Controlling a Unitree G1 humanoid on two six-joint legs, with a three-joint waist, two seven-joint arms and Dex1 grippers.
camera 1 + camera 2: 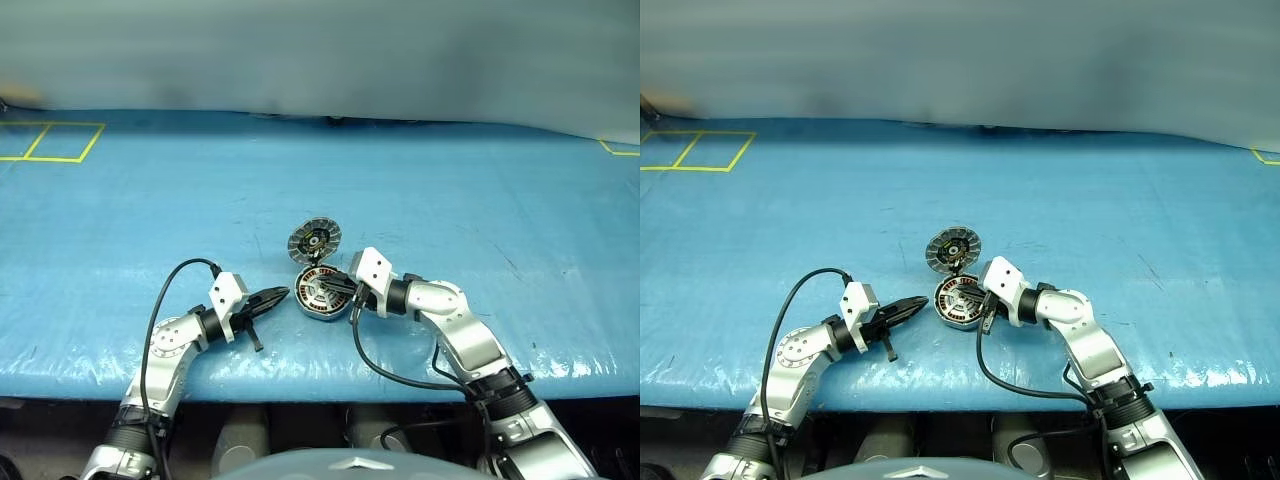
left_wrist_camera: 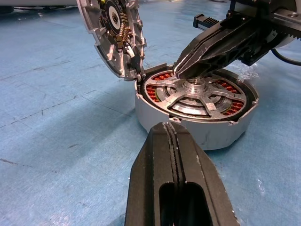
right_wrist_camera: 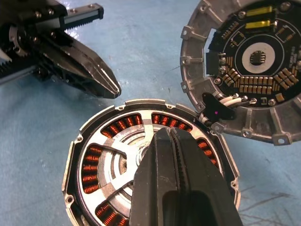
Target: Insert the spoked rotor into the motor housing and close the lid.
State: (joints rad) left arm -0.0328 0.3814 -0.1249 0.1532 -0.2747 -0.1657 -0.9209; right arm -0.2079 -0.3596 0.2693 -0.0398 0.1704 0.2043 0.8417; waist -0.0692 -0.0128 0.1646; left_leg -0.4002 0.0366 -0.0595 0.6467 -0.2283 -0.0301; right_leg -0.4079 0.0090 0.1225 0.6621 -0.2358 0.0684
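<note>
With the spoked rotor [image 2: 195,96] seated in the motor housing [image 2: 207,134], both pressed-together grippers, right [image 2: 181,70] above it and left [image 2: 175,136] beside, must next swing the upright lid [image 2: 110,33] down.

Surface: blue scuffed table cover [image 1: 480,200].
Markings: yellow tape squares [image 1: 50,140], far left corner.
Backdrop: plain grey wall [image 1: 320,50].

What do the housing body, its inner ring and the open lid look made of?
The round squat grey motor housing: likely cast metal, going by its matte pale wall. The ring of copper-coloured windings: seemingly enamelled copper wire, shiny orange coils. The round hinged lid: apparently a dull silver metal rim around a dark circuit board.
</note>
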